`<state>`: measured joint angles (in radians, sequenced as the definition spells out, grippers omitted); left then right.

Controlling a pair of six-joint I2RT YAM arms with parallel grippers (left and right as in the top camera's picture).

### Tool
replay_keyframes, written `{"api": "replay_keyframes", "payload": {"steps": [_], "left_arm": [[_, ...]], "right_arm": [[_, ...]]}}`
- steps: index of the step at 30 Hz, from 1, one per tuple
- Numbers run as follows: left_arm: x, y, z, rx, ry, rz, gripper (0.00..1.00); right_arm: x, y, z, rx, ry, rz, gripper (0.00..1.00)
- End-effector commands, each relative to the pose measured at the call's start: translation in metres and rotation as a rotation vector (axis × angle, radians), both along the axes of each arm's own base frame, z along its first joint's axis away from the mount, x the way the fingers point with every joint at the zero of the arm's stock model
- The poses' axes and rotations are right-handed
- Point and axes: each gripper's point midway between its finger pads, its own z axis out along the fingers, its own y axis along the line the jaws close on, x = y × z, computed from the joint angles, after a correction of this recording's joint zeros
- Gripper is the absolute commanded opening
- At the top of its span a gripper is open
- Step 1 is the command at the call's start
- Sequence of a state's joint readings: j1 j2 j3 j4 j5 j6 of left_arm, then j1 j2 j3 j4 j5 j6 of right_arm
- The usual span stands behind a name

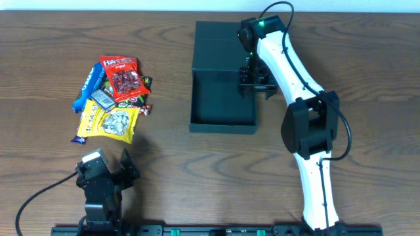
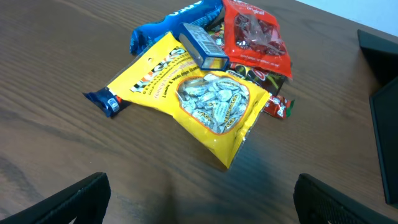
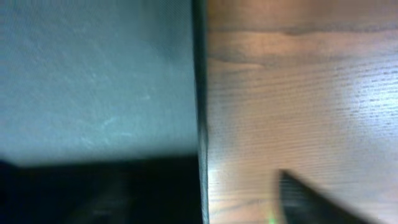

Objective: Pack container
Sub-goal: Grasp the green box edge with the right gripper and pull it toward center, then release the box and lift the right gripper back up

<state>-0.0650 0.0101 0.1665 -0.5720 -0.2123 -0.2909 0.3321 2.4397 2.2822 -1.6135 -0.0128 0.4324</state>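
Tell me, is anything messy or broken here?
Only the snacks: they lie in a jumbled heap left of the box, packets overlapping at odd angles. None looks torn or spilled. The box sits square, open.

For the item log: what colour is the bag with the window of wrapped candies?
The bag is yellow with dark lettering; clearest in the left wrist view.

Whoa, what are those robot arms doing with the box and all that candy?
They are meant to pack snacks into the dark container. Its lid is flipped open, and it looks empty so far. The right claw is at the container's right edge, and I can't see anything in it. The left claw is wide open, hovering near the pile of snack packets, which hasn't been picked from yet.
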Motion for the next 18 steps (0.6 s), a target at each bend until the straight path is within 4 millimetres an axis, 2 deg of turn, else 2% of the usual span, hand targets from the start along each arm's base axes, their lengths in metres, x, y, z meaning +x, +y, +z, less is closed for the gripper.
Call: {"api": "replay_keyframes", "payload": {"steps": [1, 5, 7, 11, 18], "left_arm": [[0.000, 0.002, -0.005, 0.008, 0.007, 0.007, 0.95], [0.000, 0.002, -0.005, 0.008, 0.007, 0.007, 0.95], [0.000, 0.002, -0.005, 0.008, 0.007, 0.007, 0.95], [0.000, 0.002, -0.005, 0.008, 0.007, 0.007, 0.95], [0.000, 0.002, -0.005, 0.008, 0.007, 0.007, 0.95]], "right_arm": [[0.005, 0.001, 0.003, 0.012, -0.016, -0.009, 0.99], [0.017, 0.003, 0.032, 0.041, -0.096, -0.001, 0.99], [0.024, 0.005, 0.055, 0.064, -0.158, 0.018, 0.99], [0.033, 0.007, 0.113, 0.118, -0.319, 0.068, 0.99], [0.040, 0.008, 0.226, 0.202, -0.681, 0.198, 0.99]]}}
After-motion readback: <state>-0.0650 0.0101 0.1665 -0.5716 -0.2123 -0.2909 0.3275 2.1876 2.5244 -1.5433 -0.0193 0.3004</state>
